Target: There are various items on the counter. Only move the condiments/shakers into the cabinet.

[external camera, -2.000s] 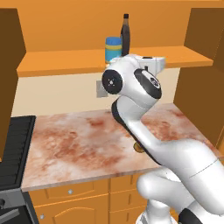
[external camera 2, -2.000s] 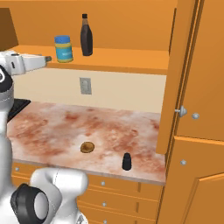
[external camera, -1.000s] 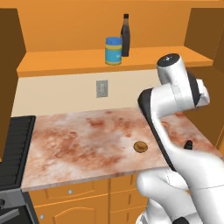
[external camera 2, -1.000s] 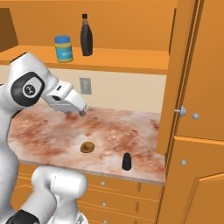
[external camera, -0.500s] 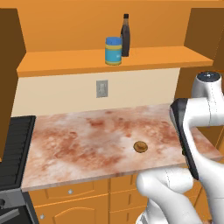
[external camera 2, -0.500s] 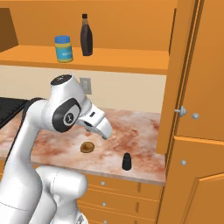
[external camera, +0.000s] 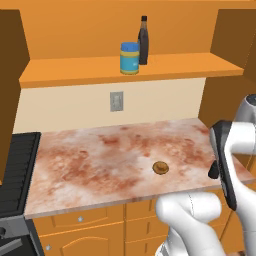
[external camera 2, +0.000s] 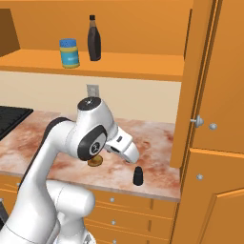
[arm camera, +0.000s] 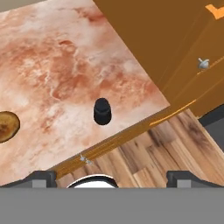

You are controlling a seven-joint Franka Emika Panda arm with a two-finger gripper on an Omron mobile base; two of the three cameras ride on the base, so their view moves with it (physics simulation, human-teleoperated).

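Over the counter (external camera 2: 157, 138), the gripper (external camera 2: 131, 157) is hanging with fingertips spread wide and empty. The small black shaker (external camera 2: 138, 176) is standing upright near the counter's front edge, just below and ahead of the gripper, beside the pastry (arm camera: 6, 126).

Robot body: white arm (external camera 2: 57, 143), glossy rounded links.
Dark round joint caps; grey-white hand section; small dark fingertips (arm camera: 41, 177).

Cream wall (external camera: 75, 107) with 1 grey outlet (external camera: 116, 101). Black stove (external camera: 15, 170) at left. Wood-plank floor (arm camera: 166, 153). Tall orange cupboard doors (external camera 2: 217, 119) at right.
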